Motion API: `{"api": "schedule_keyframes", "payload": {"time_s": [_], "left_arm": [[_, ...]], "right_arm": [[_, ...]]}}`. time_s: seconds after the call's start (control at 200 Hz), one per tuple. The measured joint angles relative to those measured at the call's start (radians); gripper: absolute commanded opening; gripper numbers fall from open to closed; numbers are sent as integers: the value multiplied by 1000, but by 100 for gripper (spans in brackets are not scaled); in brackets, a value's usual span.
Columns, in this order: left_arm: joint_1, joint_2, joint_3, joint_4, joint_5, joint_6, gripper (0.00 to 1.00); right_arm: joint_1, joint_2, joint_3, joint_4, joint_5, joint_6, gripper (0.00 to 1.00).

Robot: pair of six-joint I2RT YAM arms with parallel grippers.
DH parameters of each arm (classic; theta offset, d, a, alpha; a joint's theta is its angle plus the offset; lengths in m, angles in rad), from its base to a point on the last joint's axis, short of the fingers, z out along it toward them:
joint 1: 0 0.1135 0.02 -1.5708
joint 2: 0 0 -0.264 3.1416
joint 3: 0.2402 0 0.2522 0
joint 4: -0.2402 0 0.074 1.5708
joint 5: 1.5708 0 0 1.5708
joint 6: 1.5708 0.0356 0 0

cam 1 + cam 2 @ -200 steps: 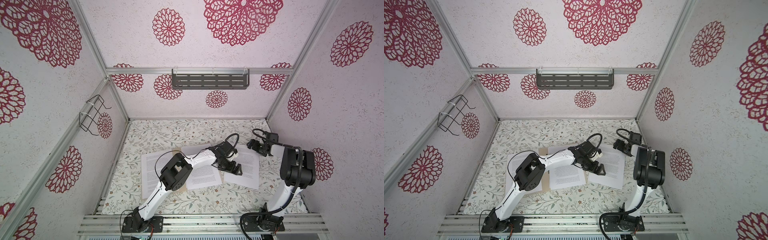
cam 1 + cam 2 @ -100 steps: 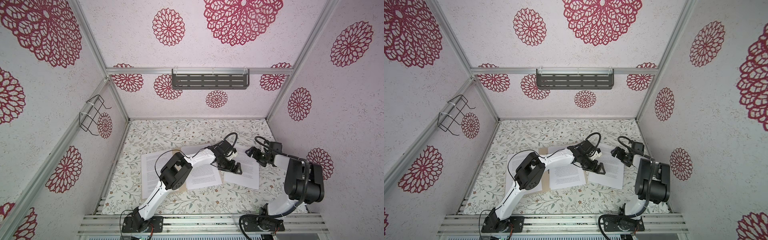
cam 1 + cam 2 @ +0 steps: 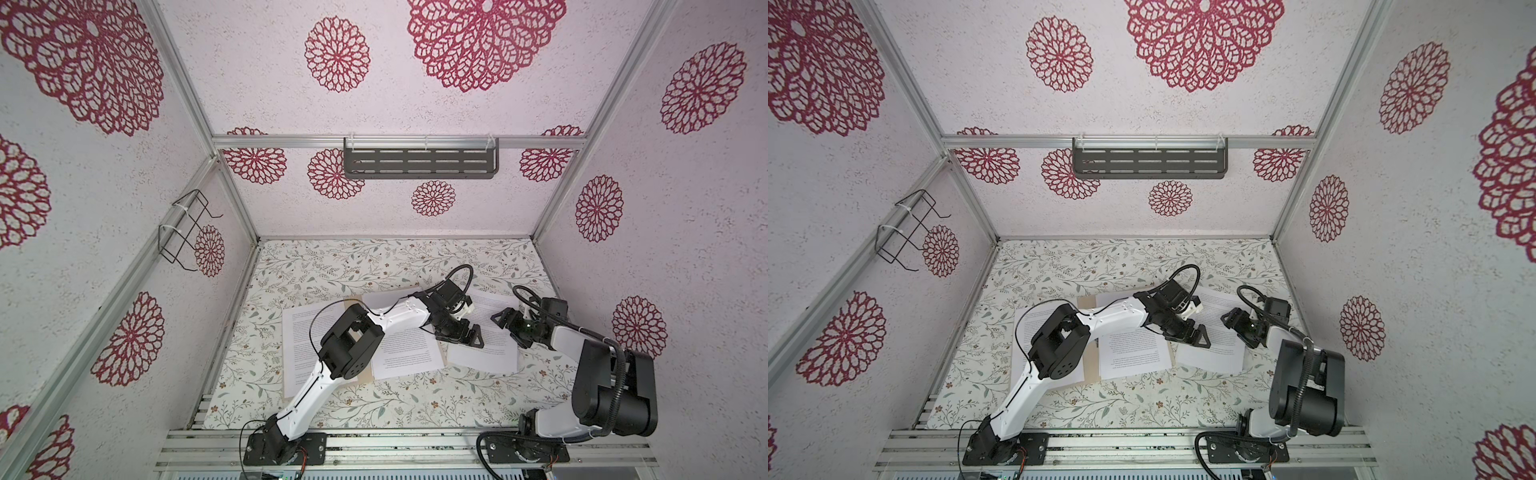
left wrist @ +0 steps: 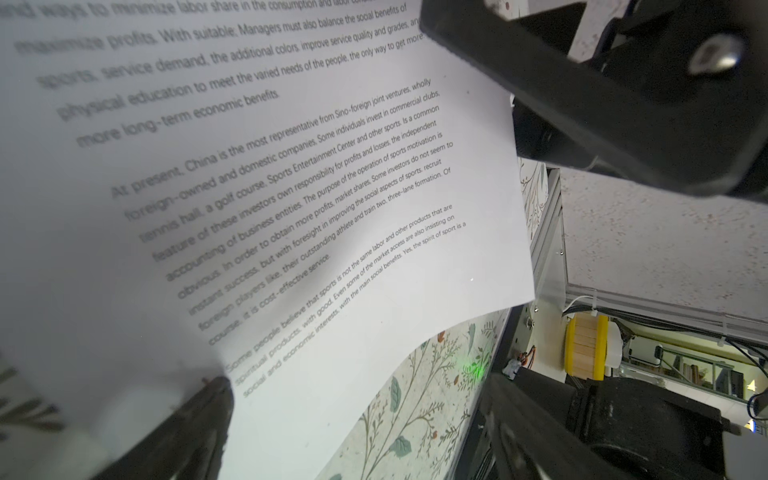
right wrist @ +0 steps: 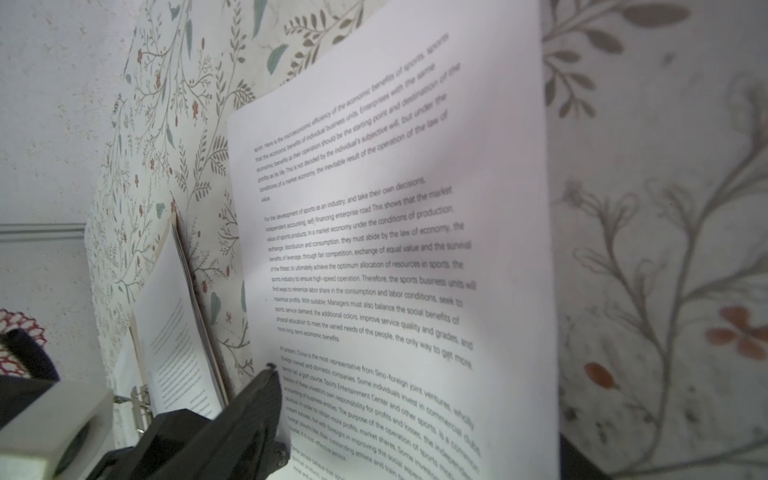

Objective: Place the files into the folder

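Since a second ago the right gripper [image 3: 512, 330] has swung in from the back right of the table [image 3: 374, 266]. Its jaws now stand apart over the right side of the loose sheet [image 3: 484, 353]; I can't quite tell whether a finger touches the paper. The left gripper [image 3: 459, 336] stays put with its jaws spread wide, one fingertip at that sheet's left edge, grasping nothing. The sheet lies just right of the open folder [image 3: 353, 301], where the other files [image 3: 407, 357] rest.
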Motion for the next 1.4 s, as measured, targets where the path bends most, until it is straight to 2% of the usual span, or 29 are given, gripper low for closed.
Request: {"api": "schedule_keyframes", "payload": {"time_s": [0.13,0.295,0.585,0.78,0.951,1.111,1.301,1.401], "left_arm": [[1,-3,-8,11,2,-4,98],[2,-4,-12,16,4,-8,98],[3,-4,-13,18,8,-10,97],[5,-4,-16,23,14,-12,98],[6,-5,-18,26,19,-13,98],[9,-5,-18,34,25,-14,98],[18,-15,-21,62,24,-17,97],[33,-65,-56,96,32,-35,97]], "right_arm": [[0,-16,0,-24,20,-5,59],[0,-37,0,-58,56,-8,51],[-10,-90,0,-93,75,-11,47],[-13,-95,0,-99,75,-18,36],[-13,-95,0,-107,75,-23,21],[-13,-98,0,-114,78,-30,0],[-15,-157,-1,-130,96,-27,0],[-15,-196,-1,-137,100,-29,0]]}}
